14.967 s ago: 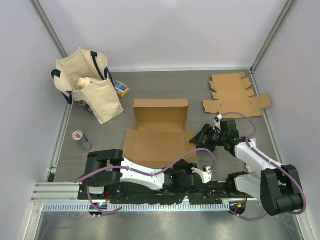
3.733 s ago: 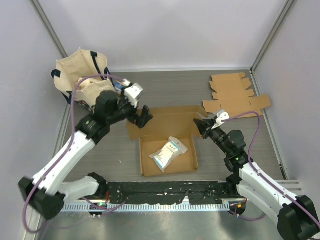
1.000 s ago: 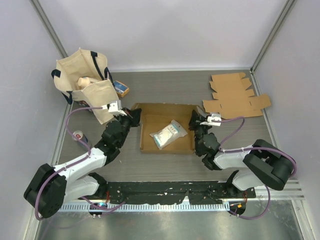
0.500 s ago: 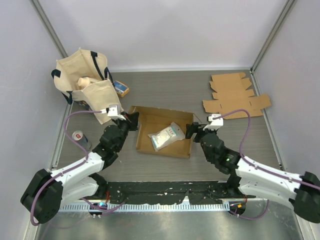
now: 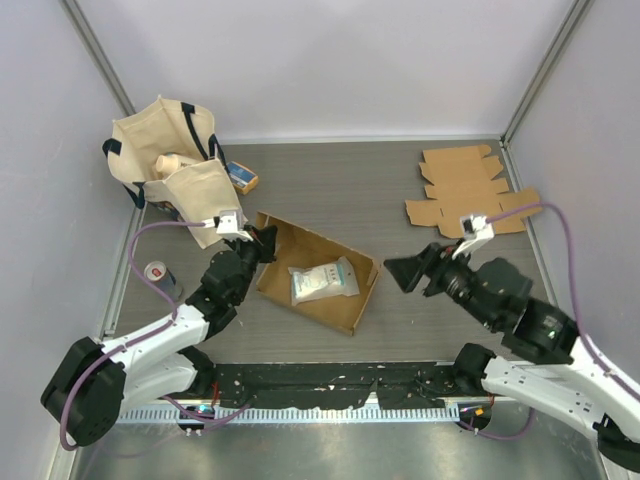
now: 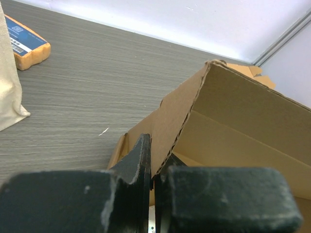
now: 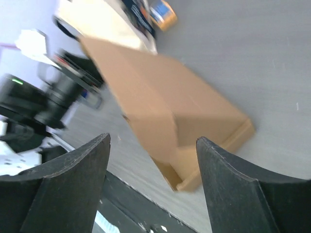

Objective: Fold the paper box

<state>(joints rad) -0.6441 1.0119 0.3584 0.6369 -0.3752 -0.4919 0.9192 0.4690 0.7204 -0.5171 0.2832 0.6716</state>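
The brown paper box (image 5: 345, 310) sits skewed on the table, open at the top, with a white packet (image 5: 322, 282) lying inside. My left gripper (image 5: 262, 244) is shut on the box's left wall; in the left wrist view the corrugated edge (image 6: 187, 114) runs between its fingers (image 6: 140, 160). My right gripper (image 5: 404, 273) hangs open to the right of the box, apart from it. The right wrist view shows the box (image 7: 170, 111) blurred between the spread fingertips (image 7: 95, 160).
A cream tote bag (image 5: 175, 170) stands at the back left with an orange-and-blue pack (image 5: 241, 179) beside it. A drink can (image 5: 161, 278) lies at the left edge. Flat cardboard blanks (image 5: 468, 190) lie at the back right.
My right gripper has let go of the box's right side, opened and drawn back to the right. The box has swung clockwise, with my left gripper still clamped on its wall.
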